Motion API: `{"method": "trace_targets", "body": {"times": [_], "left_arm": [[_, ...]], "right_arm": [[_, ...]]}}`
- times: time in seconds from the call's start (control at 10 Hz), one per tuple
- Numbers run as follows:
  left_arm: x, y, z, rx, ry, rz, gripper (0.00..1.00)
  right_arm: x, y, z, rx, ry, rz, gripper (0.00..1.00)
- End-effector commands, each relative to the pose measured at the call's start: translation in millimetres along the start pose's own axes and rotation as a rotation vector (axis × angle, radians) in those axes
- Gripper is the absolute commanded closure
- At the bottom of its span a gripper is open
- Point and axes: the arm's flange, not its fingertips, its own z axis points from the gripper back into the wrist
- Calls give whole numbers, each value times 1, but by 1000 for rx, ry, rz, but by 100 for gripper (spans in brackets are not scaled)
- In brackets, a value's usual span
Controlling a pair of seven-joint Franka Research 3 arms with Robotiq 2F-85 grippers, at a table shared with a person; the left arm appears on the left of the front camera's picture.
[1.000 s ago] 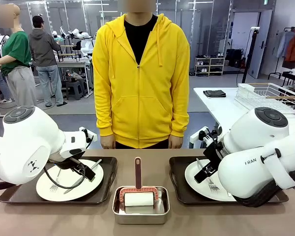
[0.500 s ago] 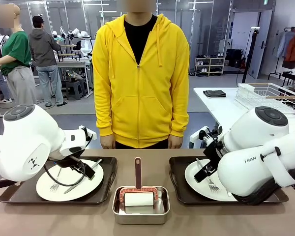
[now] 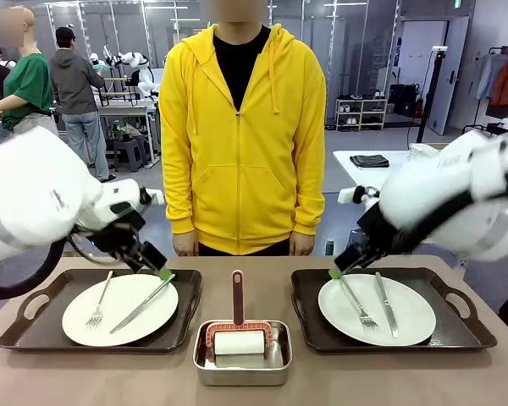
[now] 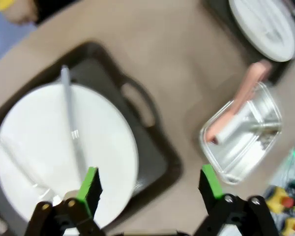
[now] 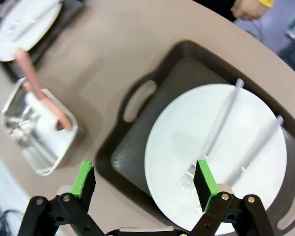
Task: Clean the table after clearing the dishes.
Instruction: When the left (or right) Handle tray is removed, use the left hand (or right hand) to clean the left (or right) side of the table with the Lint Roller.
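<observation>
Found the left gripper (image 4: pixel 150 183) hovering left of the pan (image 3: pixel 201 359), above the near-pan far corner of the left tray (image 3: pixel 17 334), jaws wide, nothing between the pads. Noted the left plate (image 3: pixel 123 321) resting on that tray, with fork (image 3: pixel 97 306) and knife (image 3: pixel 144 303) lying across it, untouched. Saw in the pan itself a roller (image 3: pixel 239 342), handle pointing away toward the person (image 3: pixel 241 152) beyond the pan (arms down, taking no part). Found the right gripper (image 5: pixel 143 179) right of the pan, above the near-pan far corner of the right tray (image 3: pixel 309 330), likewise wide and empty. Noted the right plate (image 3: pixel 419 326) on its tray, cutlery (image 3: pixel 371 306) on top. Judged the task barely begun: no tray lifted, both dishes sitting on the table (image 3: pixel 254 393) either side of the pan. Reckoned everything left to do: clearing both trays, then fetching the roller from the pan and running it over the bare top.
</observation>
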Motion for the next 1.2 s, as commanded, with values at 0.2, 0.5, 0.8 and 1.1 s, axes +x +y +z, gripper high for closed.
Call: {"method": "trace_targets", "body": {"times": [0.2, 0.5, 0.8, 1.1], "left_arm": [[-41, 71, 46, -635, -328, 285, 0], [-116, 117, 102, -675, -546, 442, 0], [-227, 168, 170, -624, -777, 585, 0], [-312, 195, 197, -500, -996, 786, 0]], "right_arm": [[-12, -59, 51, 648, -190, -364, 0], [-75, -120, 126, 731, -424, -535, 0], [-166, -178, 193, 624, -661, -763, 0], [-217, -192, 228, 532, -754, -849, 0]]}}
